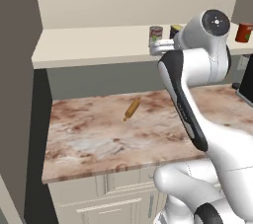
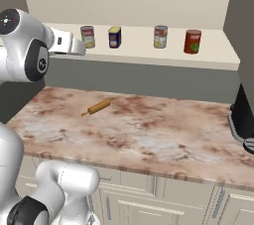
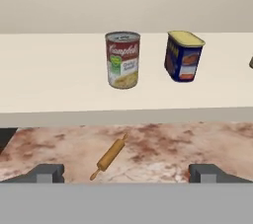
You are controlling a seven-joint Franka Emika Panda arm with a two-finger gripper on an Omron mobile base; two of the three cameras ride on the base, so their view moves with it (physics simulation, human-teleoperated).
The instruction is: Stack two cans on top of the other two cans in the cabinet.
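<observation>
On the cream shelf board (image 3: pixel 54 75): cylindrical red-and-white can (image 3: pixel 122 59), boxy blue tin (image 3: pixel 183 56).

I am working in a kitchen. In front of me runs a marbled brown-and-cream countertop (image 2: pixel 149 135) over white panelled drawer fronts (image 2: pixel 163 204) with metal handles. A wooden rolling pin (image 2: pixel 98 106) lies on the counter. Above it, a beige open cabinet (image 2: pixel 149 50) holds a row of food tins on its cream shelf, among them a red-and-white soup can (image 3: pixel 122 60) and a dark blue tin (image 3: pixel 183 56).
</observation>
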